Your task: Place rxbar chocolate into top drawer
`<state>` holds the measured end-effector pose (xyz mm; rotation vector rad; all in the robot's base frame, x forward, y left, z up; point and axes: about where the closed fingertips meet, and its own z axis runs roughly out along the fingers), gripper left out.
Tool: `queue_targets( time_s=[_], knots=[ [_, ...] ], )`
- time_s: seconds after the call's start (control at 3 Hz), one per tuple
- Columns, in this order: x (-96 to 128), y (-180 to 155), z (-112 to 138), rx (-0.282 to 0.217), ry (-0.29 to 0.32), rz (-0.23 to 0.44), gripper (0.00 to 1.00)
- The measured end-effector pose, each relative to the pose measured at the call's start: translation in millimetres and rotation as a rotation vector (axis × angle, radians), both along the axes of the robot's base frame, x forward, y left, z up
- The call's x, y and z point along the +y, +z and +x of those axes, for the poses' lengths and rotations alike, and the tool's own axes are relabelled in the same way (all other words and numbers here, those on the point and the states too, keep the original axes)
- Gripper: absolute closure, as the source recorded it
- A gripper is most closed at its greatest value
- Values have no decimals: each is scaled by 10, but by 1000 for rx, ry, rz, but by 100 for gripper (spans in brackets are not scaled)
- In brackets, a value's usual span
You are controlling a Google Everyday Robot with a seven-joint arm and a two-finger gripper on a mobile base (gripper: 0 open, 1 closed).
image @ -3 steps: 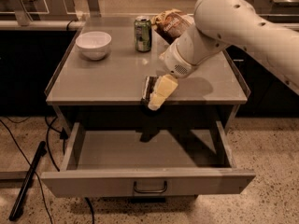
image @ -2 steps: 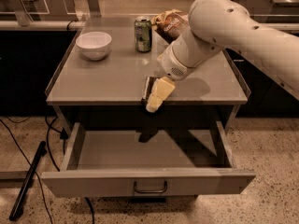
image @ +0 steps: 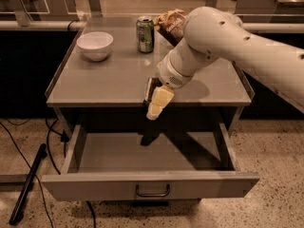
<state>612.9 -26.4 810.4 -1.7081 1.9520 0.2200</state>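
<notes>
Because it takes up most of the view, the bench (image: 109, 82) heads the list: grey, flat-topped, with low raised rims along its sides.

Item two, robot arm (image: 237, 42): white and thick, entering from 3 o'clock and bending down to the front edge of the bench top, near its 6 o'clock.

Item three, top drawer (image: 95, 186): grey metal, wide and shallow, pulled out toward the viewer below the bench top. The arm's shadow falls on its floor.

Item four, black rod (image: 28, 186): lying on the speckled floor at 8 o'clock of the drawer, with dark cables near it.

Item five, chip bag (image: 167, 23): crinkled, brown and yellow, at 1 o'clock of the bench top, partly behind the arm.

Item six, bowl (image: 95, 45): white, upright, at 11 o'clock of the top, apart from the other things.

Item seven, can (image: 145, 34): green, upright, at 12 o'clock, just beside the chip bag.

Item eight, end effector (image: 155, 102): cream-coloured, pointing down past the bench's front edge, above the back part of the drawer, open beside the bar.

Item nine, rxbar chocolate (image: 149, 90): dark and flat, on edge at the 9 o'clock side of the cream finger, level with the bench's front edge and above the drawer, not resting in it.

Item ten, handle (image: 152, 192): curved metal pull, centred on the drawer front.
</notes>
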Motion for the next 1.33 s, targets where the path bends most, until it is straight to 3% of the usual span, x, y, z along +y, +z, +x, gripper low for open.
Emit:
queue_targets(
  time_s=[0.67, 1.33],
  knots=[
    [-11, -85, 30, 45, 1, -13, 0],
    [-15, -102, 35, 59, -1, -16, 47]
  ],
)
